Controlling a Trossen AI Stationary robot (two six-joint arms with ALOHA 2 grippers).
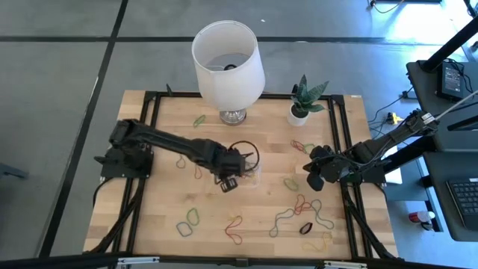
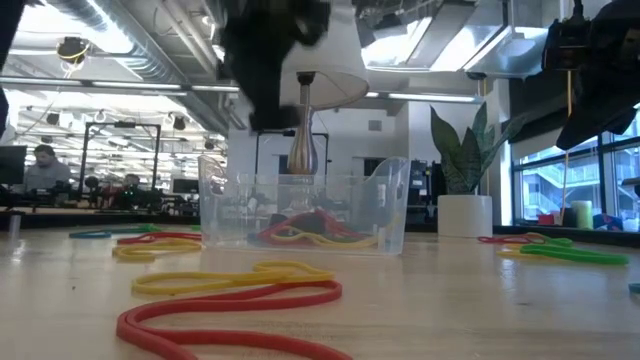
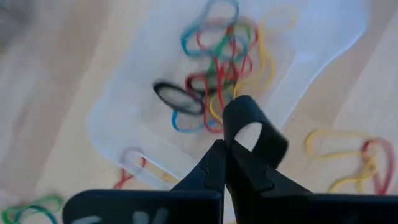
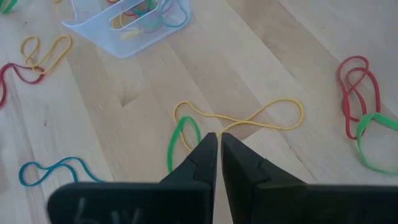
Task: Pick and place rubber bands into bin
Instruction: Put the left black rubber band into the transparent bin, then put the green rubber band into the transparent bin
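Observation:
The clear plastic bin point(image 1: 254, 176) stands at the table's middle and holds several coloured rubber bands point(image 3: 214, 68). My left gripper point(image 1: 230, 179) hovers over the bin point(image 3: 311, 37), fingers shut, a black rubber band between them. In the low view it is the dark shape point(image 2: 265, 70) above the bin point(image 2: 385, 205). Many more rubber bands point(image 1: 299, 205) lie flat on the wood toward the near and right sides. My right gripper point(image 4: 219, 152) is shut above a yellow band point(image 4: 261, 118) and a green band point(image 4: 177, 143), to the right of the bin point(image 4: 93, 28).
A white lampshade on a metal foot point(image 1: 228, 63) stands at the far edge behind the bin, with a small potted plant point(image 1: 300, 110) to its right. Black frame rails point(image 1: 351, 149) run along the table's sides. A person point(image 2: 40, 165) sits in the room beyond.

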